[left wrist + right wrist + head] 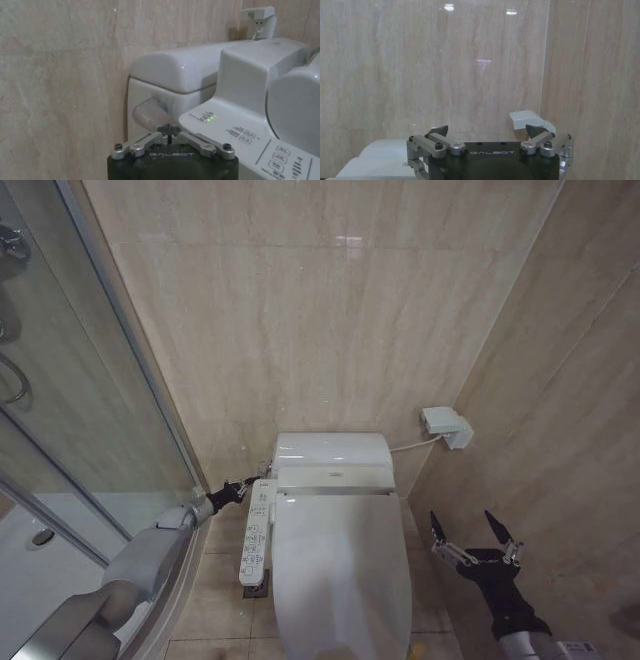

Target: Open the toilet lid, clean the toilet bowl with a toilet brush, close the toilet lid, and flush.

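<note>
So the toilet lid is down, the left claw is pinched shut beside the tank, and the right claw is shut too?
Not quite: the right gripper is open, its fingers spread apart in the head view. The toilet lid is down, and the left gripper is shut beside the tank.

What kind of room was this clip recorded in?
Most likely a small home or hotel bathroom: a bidet toilet with its toilet lid shut, a glass shower enclosure beside it, and beige tiled walls.

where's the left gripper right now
In the head view the left gripper is low on the left, shut, beside the rear end of the button panel, next to the tank of the toilet with its toilet lid down.
</note>
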Tool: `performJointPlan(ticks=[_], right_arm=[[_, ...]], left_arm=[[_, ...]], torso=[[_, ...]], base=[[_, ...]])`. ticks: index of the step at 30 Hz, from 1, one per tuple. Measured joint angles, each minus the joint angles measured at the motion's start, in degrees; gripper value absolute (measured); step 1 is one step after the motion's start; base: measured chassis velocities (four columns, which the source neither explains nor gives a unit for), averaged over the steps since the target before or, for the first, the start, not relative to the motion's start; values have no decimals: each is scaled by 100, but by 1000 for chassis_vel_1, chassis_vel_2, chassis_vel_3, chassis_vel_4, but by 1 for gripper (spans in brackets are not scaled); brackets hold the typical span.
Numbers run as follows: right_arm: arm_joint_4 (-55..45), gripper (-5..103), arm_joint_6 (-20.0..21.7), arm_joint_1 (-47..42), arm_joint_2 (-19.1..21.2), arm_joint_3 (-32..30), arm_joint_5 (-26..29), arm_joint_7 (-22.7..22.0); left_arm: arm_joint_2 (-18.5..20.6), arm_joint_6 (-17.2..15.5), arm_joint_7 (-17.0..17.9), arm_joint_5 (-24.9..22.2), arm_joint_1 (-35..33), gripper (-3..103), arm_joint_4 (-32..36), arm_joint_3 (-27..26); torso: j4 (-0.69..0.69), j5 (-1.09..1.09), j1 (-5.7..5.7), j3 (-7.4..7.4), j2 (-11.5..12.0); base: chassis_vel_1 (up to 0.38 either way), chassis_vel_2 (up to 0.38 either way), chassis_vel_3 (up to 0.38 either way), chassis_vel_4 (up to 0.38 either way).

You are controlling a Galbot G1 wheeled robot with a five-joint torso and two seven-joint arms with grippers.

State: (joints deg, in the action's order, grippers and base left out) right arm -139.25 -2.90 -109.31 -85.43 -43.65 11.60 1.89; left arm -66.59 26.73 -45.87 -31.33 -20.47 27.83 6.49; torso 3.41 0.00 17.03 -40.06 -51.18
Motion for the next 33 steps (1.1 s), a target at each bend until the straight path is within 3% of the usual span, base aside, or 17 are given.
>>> performJointPlan(ticks=[19, 33], right_arm=[[0, 100, 0, 0, 0, 0, 0, 0], [0, 100, 0, 0, 0, 0, 0, 0]], left_arm=[[-175, 48, -13, 74, 106, 0, -226, -144], [-262, -146, 4, 69, 95, 0, -386, -191]], torso=[[0, 0, 0, 0, 1], [-1, 0, 0, 0, 1]], base=[[0, 0, 0, 0], [0, 0, 0, 0]])
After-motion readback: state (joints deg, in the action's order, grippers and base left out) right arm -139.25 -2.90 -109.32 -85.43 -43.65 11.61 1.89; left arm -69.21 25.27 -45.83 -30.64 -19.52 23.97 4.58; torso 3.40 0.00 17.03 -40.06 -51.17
